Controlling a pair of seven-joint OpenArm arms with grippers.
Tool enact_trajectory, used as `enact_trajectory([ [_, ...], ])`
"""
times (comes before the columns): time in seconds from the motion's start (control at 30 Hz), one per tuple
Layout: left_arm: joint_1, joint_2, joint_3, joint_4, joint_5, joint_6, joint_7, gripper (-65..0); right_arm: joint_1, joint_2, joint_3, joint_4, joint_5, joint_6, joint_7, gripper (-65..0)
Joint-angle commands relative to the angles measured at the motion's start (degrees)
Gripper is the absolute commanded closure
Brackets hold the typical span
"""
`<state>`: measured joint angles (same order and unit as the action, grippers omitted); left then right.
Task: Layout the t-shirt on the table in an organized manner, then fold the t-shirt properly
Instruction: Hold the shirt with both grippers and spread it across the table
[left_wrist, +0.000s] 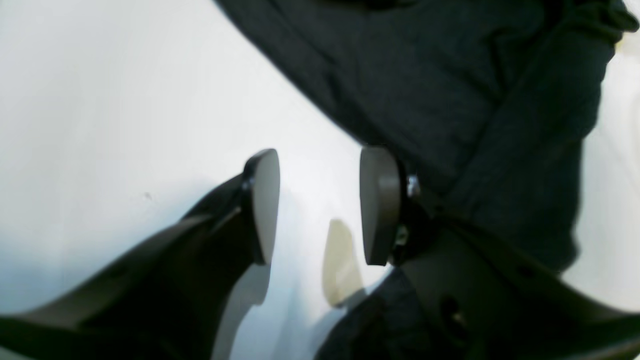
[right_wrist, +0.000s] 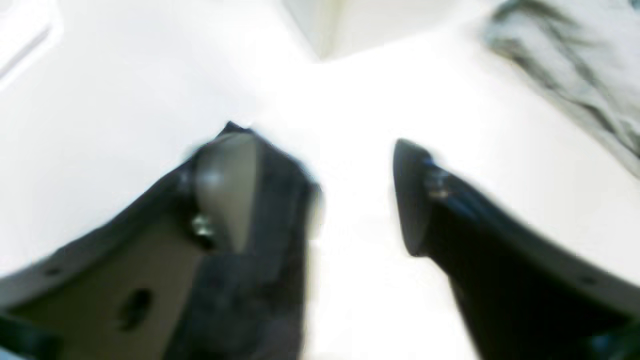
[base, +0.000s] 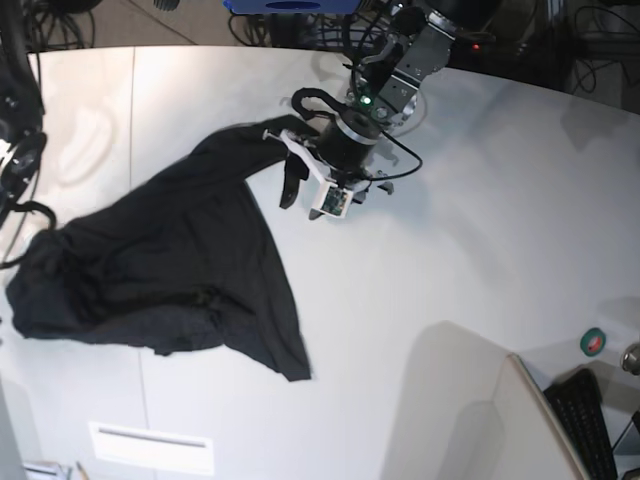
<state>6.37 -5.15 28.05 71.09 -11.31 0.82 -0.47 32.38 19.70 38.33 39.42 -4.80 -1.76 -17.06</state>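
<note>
The left gripper (left_wrist: 320, 205) hangs low over the table (base: 450, 250) with its two pads set apart and only bare white tabletop showing in the gap, gripping nothing. Black fabric of the t-shirt (base: 180, 260) lies just beside and behind one finger (left_wrist: 380, 205), apparently touching its outer side. In the base view this arm reaches down from the far edge, its gripper at the shirt's upper corner. The right gripper (right_wrist: 350, 190), seen through a blurred wrist camera, has its jaws spread wide; a strip of dark cloth (right_wrist: 260, 260) lies against the inner face of one finger (right_wrist: 225, 190) and is not pinched, the other finger standing well clear with white table between them. Whether that cloth is still caught on the finger cannot be told from the blur. The shirt itself lies crumpled and unfolded across the left half of the base view, stretched in a rough wedge from a bunched mass by the left edge up to the corner at the left gripper, with a pointed flap trailing towards the near edge. Its print is not showing.
</note>
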Motion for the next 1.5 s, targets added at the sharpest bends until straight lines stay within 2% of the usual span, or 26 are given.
enact_trajectory([
  [0.0,-1.4,1.1,-0.1,0.0,0.1,-0.2,-1.4,-24.8,0.6,0.9,-0.9,1.3,-0.2,-0.1,0.8,-45.9],
  [0.07,-2.8,1.9,0.0,-1.9,0.1,-0.2,-1.4,-24.8,-3.6,0.7,-4.5,5.5,-0.2,0.5,0.8,-44.7],
  [0.17,-6.0,3.1,0.3,-5.0,0.1,-0.2,-1.4,-24.2,-14.7,-1.8,-13.3,18.1,-0.2,7.6,0.8,-39.5],
  [0.2,-7.1,3.7,0.3,-6.3,0.1,-0.2,-1.4,-20.4,-18.6,-2.9,-15.6,22.9,-0.2,10.1,0.8,-35.6],
  [0.27,-10.4,5.6,0.4,-9.5,0.1,-0.2,-1.4,-1.0,-24.5,-5.3,-18.9,30.2,-0.2,13.2,0.8,-22.2],
  [0.33,-13.9,8.3,0.4,-13.9,0.1,-0.2,-1.4,0.0,-27.9,-8.0,-19.8,34.4,-0.2,13.4,0.8,-0.8],
  [0.47,-21.3,12.5,0.5,-24.9,-0.2,-0.2,-1.9,0.0,-28.6,-13.2,-20.2,34.8,-0.2,13.4,0.1,0.0],
  [0.53,-23.7,14.1,0.5,-28.6,-0.2,-0.2,-1.9,0.0,-28.4,-14.8,-20.3,34.2,-0.2,13.4,-2.9,0.0],
  [0.63,-25.8,14.1,2.1,-30.3,-0.4,-0.2,-1.9,0.0,-26.4,-17.0,-20.3,33.1,-0.2,13.8,-7.0,0.0],
  [0.73,-26.5,14.1,4.5,-31.0,0.0,-0.2,-1.5,0.0,-25.0,-17.6,-20.3,28.8,-0.2,13.8,-7.9,0.0],
  [0.83,-26.5,14.1,4.6,-34.1,0.1,-0.2,-1.4,0.0,-24.8,-16.9,-20.0,24.0,-0.3,13.8,-7.6,0.0],
  [0.9,-26.5,14.1,4.3,-36.8,0.1,-0.2,-1.4,0.0,-25.7,-15.4,-19.8,23.1,-0.3,13.8,-7.6,0.0],
  [1.07,-26.0,12.0,4.3,-39.9,0.1,-0.2,-1.5,0.0,-29.3,-11.2,-19.8,21.4,-0.3,13.8,-7.4,0.0],
  [1.23,-24.8,8.3,4.1,-39.7,-0.3,-0.2,-1.5,0.0,-32.9,-8.0,-19.4,22.4,-0.3,13.8,-7.4,0.0],
  [1.47,-24.5,4.3,4.1,-39.7,-0.5,-0.2,-1.6,0.0,-39.5,-7.6,-16.1,32.6,-0.3,13.8,-7.7,0.0],
])
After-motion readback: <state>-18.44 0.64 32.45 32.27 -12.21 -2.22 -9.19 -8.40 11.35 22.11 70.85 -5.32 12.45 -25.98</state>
